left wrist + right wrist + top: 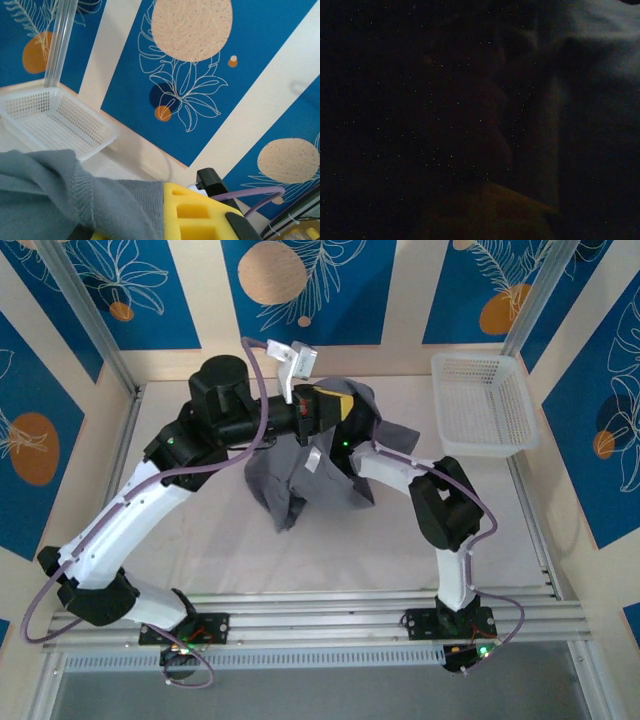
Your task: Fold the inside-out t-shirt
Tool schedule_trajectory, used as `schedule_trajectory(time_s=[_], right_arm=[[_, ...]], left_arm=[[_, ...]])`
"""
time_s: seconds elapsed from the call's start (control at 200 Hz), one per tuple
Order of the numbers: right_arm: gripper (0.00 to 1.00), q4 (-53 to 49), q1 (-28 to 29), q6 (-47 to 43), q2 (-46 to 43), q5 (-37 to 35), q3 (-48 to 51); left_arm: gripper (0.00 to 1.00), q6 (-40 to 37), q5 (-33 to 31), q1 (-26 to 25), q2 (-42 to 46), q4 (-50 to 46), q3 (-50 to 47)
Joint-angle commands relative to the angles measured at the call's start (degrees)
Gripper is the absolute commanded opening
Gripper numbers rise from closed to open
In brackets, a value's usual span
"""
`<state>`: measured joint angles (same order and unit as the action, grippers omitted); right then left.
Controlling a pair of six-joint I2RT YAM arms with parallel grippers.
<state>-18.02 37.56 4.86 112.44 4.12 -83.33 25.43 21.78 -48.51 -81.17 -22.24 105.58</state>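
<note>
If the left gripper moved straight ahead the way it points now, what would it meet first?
The t-shirt already lies over the left gripper. Beyond it, probably the white basket or the patterned wall; depth is unclear.

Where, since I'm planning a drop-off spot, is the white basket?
In the top view the white basket sits at the far right corner of the table, just right of the bunched grey t-shirt.

Setting: a lab-type robot test cell. The left arm [150,505] and right arm [450,530] are bolted to aluminium rails [330,605] at the near edge of a white table [240,555]. Aluminium frame posts [85,315] stand at the corners. Printed blue leaf-pattern backdrop panels [300,290] enclose 3 sides.
</note>
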Motion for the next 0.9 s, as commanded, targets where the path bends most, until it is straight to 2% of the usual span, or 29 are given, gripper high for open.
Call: schedule_trajectory(time_s=[0.0,0.135,0.235,0.315,0.415,0.465,0.485,0.52,0.535,0.545,0.685,0.895], right_arm=[[0.00,2.75,-1.88,11.57,-4.03,3.27,-4.53],[0.00,-5.75,-1.42,11.14,5.86,-6.25,-13.12],[0.00,-10.87,-1.78,8.64,12.61,-7.83,-18.32],[0.10,-16.38,-2.04,5.46,15.75,-11.08,-23.04],[0.44,-21.57,-3.03,4.41,17.54,-12.19,-27.12],[0.64,-24.48,-3.60,4.80,18.02,-11.17,-28.92],[0.81,-25.67,-3.84,5.16,18.15,-10.47,-29.42],[0.87,-27.41,-4.22,5.47,18.31,-8.89,-29.98],[0.97,-28.19,-4.32,5.48,18.37,-8.32,-30.22],[1.00,-28.69,-4.38,5.50,18.41,-8.09,-30.33],[0.99,-33.81,-3.66,4.49,20.83,-7.73,-30.83],[1.00,-36.95,-1.51,2.22,28.69,-13.00,-32.84]], left_arm=[[0.00,-1.97,5.48,-1.12,0.51,0.90,4.93],[0.00,-2.08,8.65,-3.26,-3.16,-3.10,12.26],[0.00,-3.73,9.48,-5.39,-3.95,-6.05,16.05],[0.00,-5.40,10.80,-7.51,-3.67,-7.47,17.65],[0.00,-8.76,8.81,-9.44,-2.77,-9.23,18.26],[0.00,-10.31,6.66,-9.67,-2.51,-10.48,18.26],[0.00,-11.03,5.72,-9.68,-2.42,-11.02,18.26],[0.00,-12.07,4.15,-9.73,-2.42,-11.94,18.24],[0.00,-12.42,3.51,-9.70,-2.43,-12.22,18.15],[0.00,-12.66,3.11,-9.68,-2.42,-12.59,18.16],[0.00,-14.37,-0.63,-9.76,-3.18,-14.62,18.04],[0.00,-14.11,0.39,-9.94,-3.96,-14.06,18.32]])
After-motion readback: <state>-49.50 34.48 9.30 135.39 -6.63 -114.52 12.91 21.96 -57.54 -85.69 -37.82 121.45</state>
